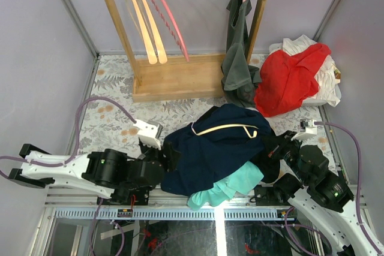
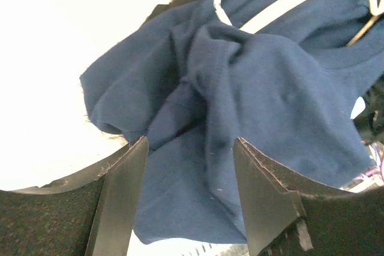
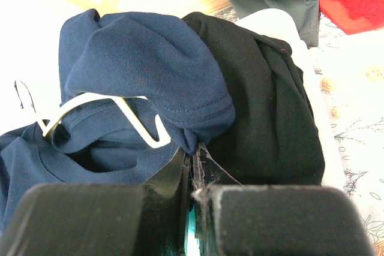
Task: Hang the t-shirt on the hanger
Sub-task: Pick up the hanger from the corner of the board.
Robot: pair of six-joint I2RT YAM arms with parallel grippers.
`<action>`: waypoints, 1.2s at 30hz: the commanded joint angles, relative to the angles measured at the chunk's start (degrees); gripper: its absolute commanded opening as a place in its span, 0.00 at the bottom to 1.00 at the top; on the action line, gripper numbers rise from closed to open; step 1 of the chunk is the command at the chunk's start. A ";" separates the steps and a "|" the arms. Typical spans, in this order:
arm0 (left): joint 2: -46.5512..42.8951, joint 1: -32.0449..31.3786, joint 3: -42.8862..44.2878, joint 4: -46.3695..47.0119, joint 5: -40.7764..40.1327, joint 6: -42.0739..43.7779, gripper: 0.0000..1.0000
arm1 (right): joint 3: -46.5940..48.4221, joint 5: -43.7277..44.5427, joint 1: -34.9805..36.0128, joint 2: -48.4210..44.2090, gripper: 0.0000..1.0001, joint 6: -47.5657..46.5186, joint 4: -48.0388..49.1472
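Reaching in from the left, the left gripper (image 1: pixel 163 155) sits at the left edge of the t-shirt (image 1: pixel 210 154). Its fingers (image 2: pixel 126 190) are spread wide apart with bunched navy cloth between and ahead of them, and they hold nothing. The t-shirt lies crumpled in the middle of the table (image 1: pixel 114 118), near the front edge. The hanger (image 1: pixel 231 128) lies across the top of it, its hook pointing left, and one end is tucked under a navy fold in the right wrist view. A teal garment (image 1: pixel 231 185) pokes out from under the t-shirt's near edge. Just right of the t-shirt lies a black garment (image 3: pixel 270 106), touching it. The right gripper (image 3: pixel 193 169) is pressed closed on a thin edge of dark cloth where the navy hem meets the black garment; which of the two it pinches I cannot tell. Behind, a wooden rack (image 1: pixel 174 79) carries wooden hangers (image 1: pixel 147 25), a pink hanger (image 1: pixel 171 19) and a grey-green top (image 1: pixel 238 58). A red cloth (image 1: pixel 288 79) lies on white cloth (image 1: pixel 327 85) at the far right.
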 commanded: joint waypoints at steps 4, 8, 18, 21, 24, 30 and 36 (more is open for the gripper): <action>-12.79 -35.48 -10.71 15.54 -10.88 11.22 0.60 | 0.39 1.94 -0.34 0.12 0.00 0.17 1.35; -19.09 -35.54 -15.56 27.89 -10.59 24.25 0.64 | 0.42 1.72 -0.32 0.28 0.00 0.04 1.44; -16.84 -32.14 -16.72 31.81 -4.12 30.63 0.72 | -0.28 0.23 -0.32 0.90 0.00 0.38 2.16; -15.18 -23.69 -18.07 33.80 3.93 33.26 0.73 | -0.87 -0.50 -0.32 1.06 0.00 0.67 3.00; -14.05 -9.64 -20.38 36.12 17.52 35.82 0.72 | -0.56 -0.97 -0.32 1.79 0.00 0.70 3.46; -10.93 -3.25 -20.54 40.30 17.88 38.65 0.71 | -0.06 -1.02 -0.32 2.14 0.00 0.36 3.84; -8.10 2.29 -20.91 42.35 11.56 38.35 0.69 | -0.72 -1.43 -0.32 1.56 0.00 0.46 3.88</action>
